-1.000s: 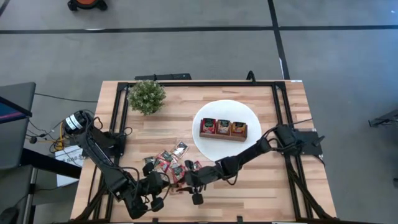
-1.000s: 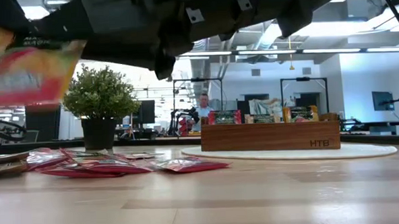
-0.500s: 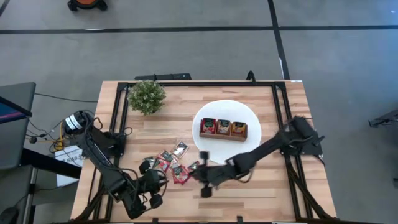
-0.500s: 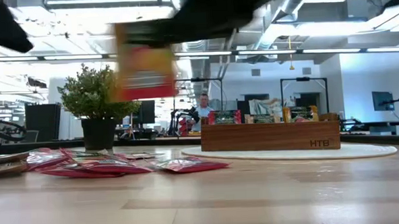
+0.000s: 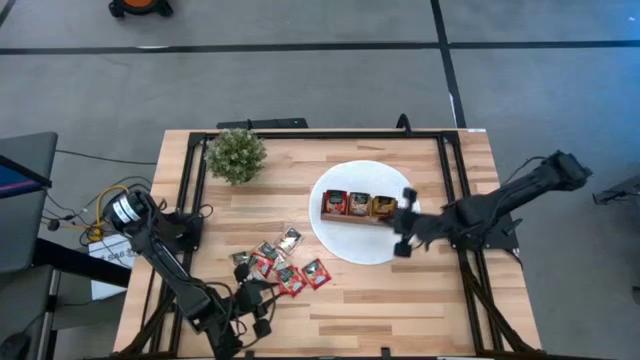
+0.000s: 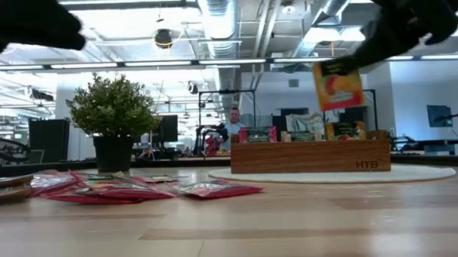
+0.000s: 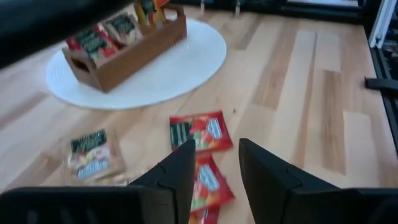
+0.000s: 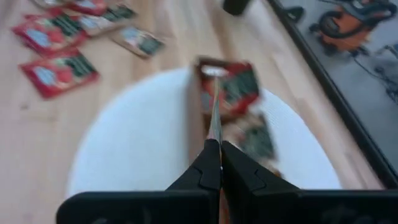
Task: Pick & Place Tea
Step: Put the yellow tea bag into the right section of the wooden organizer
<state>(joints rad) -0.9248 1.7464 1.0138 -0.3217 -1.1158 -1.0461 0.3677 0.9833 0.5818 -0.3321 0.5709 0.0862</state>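
Grey floor (image 5: pixel 300 90) with dark lines; ceiling ducts (image 6: pixel 216 20) and strip lights overhead.

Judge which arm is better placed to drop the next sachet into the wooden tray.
Right. The right hand is shut on a tea sachet, just beside the wooden tray. The left hand is empty, near the loose sachets.

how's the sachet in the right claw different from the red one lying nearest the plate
The held sachet hangs upright in the air above the tray, pinched by the shut right claw; the red sachet lies flat on the table, free. The held one looks orange and yellow, the other mostly red. Both are small flat squares.
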